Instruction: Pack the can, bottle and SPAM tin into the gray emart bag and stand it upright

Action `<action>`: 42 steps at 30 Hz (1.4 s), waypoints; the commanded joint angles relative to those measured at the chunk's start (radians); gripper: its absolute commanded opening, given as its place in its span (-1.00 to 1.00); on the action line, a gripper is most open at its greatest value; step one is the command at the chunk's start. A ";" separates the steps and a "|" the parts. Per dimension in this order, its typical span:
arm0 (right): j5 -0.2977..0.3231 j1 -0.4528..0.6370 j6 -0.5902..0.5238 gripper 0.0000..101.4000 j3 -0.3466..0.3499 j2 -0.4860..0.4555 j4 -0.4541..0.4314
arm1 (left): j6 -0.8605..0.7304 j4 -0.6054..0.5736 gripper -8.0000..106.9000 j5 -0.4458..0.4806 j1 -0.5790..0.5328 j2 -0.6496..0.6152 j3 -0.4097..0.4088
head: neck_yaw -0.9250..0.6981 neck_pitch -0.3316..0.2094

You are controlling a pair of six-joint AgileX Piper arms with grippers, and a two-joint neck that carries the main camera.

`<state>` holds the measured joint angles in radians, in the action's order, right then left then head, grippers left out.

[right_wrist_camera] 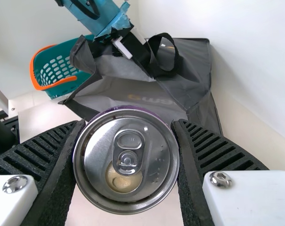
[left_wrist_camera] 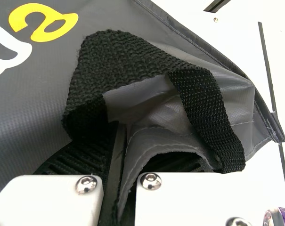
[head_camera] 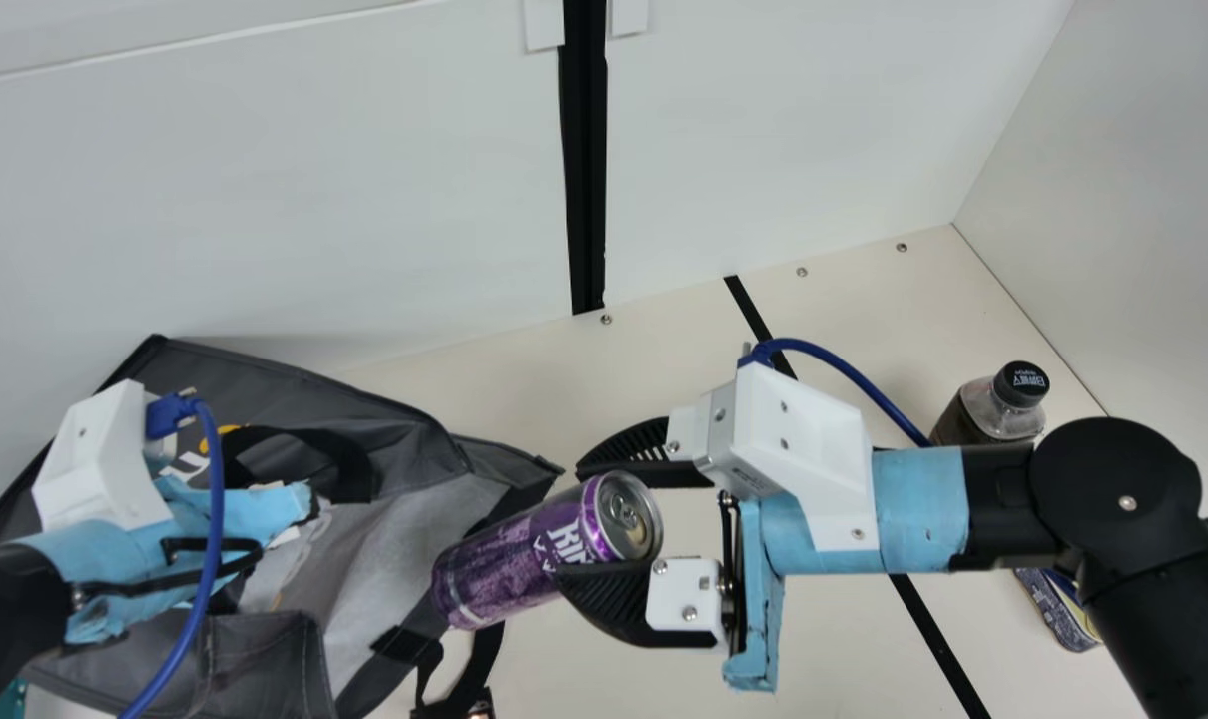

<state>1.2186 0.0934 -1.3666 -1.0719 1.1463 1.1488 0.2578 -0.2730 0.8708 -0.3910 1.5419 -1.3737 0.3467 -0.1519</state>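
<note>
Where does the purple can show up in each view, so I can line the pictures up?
Main view: the can is just below the middle, lid end between the right gripper's fingers.
Left wrist view: a sliver in one corner, cut off by the edge.
Right wrist view: large and central, lid facing the camera.
Shared landmark: the gray bag.

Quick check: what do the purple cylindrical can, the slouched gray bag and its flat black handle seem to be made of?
Purple cylindrical metal can: likely aluminium, with a shiny silver lid and glossy printed side. Slouched gray fabric bag: seemingly coated synthetic, going by its fine ribbed texture, soft sheen and stitched edges. Flat black webbing handle: matte, coarsely woven; nylon or polyester, I can't tell.
</note>
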 commanded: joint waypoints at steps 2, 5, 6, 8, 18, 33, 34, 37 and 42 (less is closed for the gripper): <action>0.001 0.006 -0.005 -1.00 0.009 -0.001 0.003 | 0.000 0.000 -1.00 0.000 0.000 0.000 0.000 | 0.002 -0.023; 0.001 0.014 -0.010 -1.00 0.019 -0.003 0.007 | 0.000 0.000 -1.00 0.000 0.000 0.000 0.000 | 0.002 -0.023; 0.001 0.016 -0.011 -1.00 0.022 -0.003 0.009 | 0.000 0.000 -1.00 0.000 0.000 0.000 0.000 | 0.002 -0.023; 0.001 0.021 -0.013 -1.00 0.028 -0.005 0.012 | 0.000 0.000 -1.00 0.000 0.000 0.000 0.000 | 0.002 -0.023; 0.001 0.050 -0.019 -1.00 0.059 -0.015 0.022 | 0.000 0.000 -1.00 0.000 0.000 0.000 0.000 | 0.002 -0.023; -0.148 -0.035 -0.003 -1.00 0.115 -0.002 0.052 | 0.000 0.000 -1.00 0.000 0.000 0.000 0.000 | 0.002 -0.023; -0.161 -0.046 -0.002 -1.00 0.117 0.002 0.054 | 0.000 0.000 -1.00 0.000 0.000 0.000 0.000 | 0.002 -0.023; -0.197 -0.074 -0.001 -1.00 0.121 0.016 0.063 | 0.000 0.000 -1.00 0.000 0.000 0.000 0.000 | 0.002 -0.023; -0.246 -0.116 -0.004 -1.00 0.116 0.050 0.082 | 0.000 0.000 -1.00 0.000 0.000 0.000 0.000 | 0.002 -0.023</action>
<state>0.9809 -0.0164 -1.3680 -0.9532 1.1911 1.2280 0.2578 -0.2730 0.8708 -0.3910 1.5419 -1.3737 0.3482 -0.1519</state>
